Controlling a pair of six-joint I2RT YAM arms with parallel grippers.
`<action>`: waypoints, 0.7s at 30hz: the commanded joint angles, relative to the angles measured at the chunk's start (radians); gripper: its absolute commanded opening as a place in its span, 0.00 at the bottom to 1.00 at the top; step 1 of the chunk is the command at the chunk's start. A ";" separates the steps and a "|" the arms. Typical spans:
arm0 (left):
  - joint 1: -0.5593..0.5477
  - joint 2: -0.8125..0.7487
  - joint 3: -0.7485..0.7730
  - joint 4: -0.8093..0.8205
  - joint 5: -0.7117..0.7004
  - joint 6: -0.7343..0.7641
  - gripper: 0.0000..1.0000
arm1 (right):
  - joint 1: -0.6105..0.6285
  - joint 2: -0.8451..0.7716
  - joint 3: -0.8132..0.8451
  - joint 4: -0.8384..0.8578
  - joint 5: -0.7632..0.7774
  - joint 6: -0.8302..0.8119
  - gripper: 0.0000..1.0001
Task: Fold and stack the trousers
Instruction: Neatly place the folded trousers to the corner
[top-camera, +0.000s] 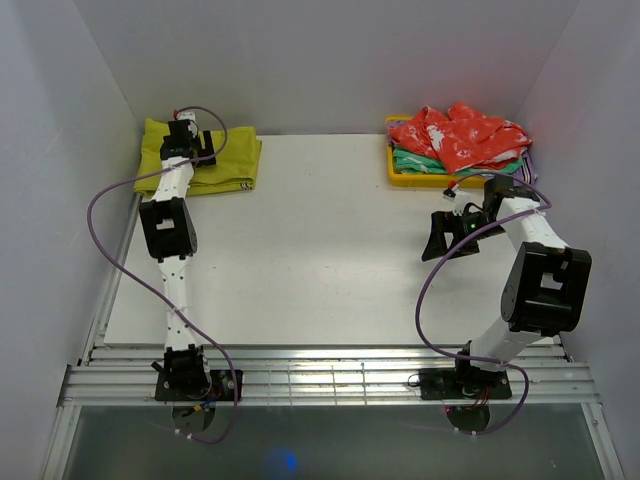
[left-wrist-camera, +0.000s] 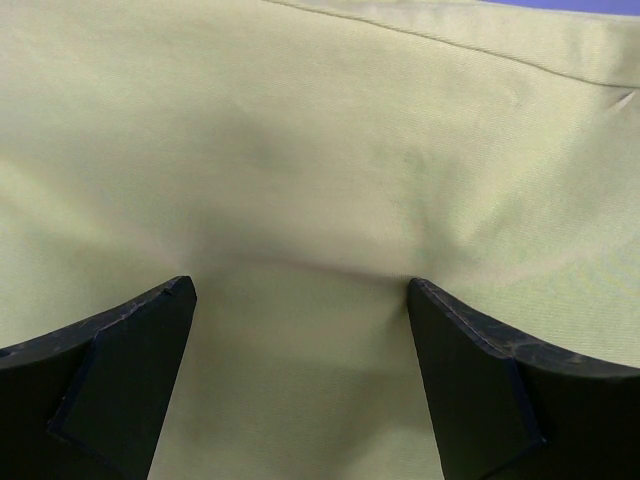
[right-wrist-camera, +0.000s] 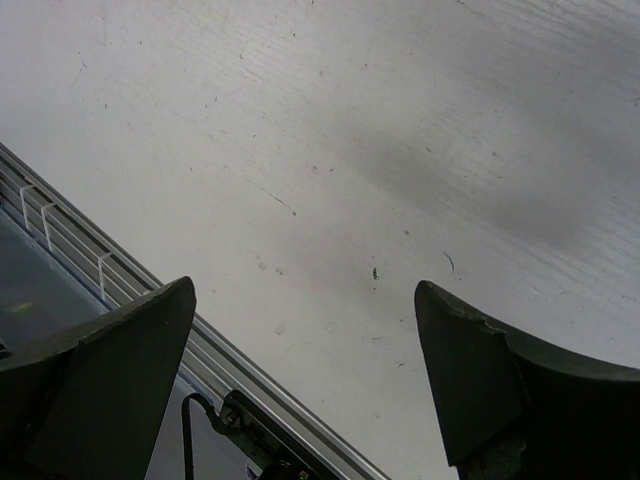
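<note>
- The trousers (top-camera: 225, 165) lie folded in a flat bundle at the far left corner of the desk (top-camera: 320, 250).
- The left gripper (top-camera: 190, 140) is over the bundle and points down at it, with its jaws spread wide.
- In the left wrist view, both fingers (left-wrist-camera: 120, 380) stand right at the cloth, and plain yellow-green fabric fills the gap between them. A soft crease runs from tip to tip. No cloth is pinched, and I cannot tell whether the tips touch it.
- The right gripper (top-camera: 447, 235) hangs above bare desk on the right side. Its jaws are wide apart and it holds nothing.
- The right wrist view shows only scuffed white surface and the metal rails (right-wrist-camera: 100, 270) at the near edge.
- A yellow tray (top-camera: 398, 178) sits at the far right corner, well apart from the trousers. It holds a red patterned garment (top-camera: 460, 135) heaped on a green garment (top-camera: 415, 160).
</note>
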 joint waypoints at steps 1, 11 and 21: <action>0.060 0.104 -0.082 -0.191 -0.090 0.118 0.98 | -0.006 -0.024 0.018 -0.019 -0.017 -0.004 0.95; 0.054 -0.257 -0.267 -0.011 0.014 0.185 0.98 | -0.008 -0.095 0.104 -0.041 -0.028 -0.029 0.90; 0.051 -0.707 -0.396 0.066 0.141 0.192 0.98 | -0.025 -0.243 0.152 0.110 0.004 -0.027 0.90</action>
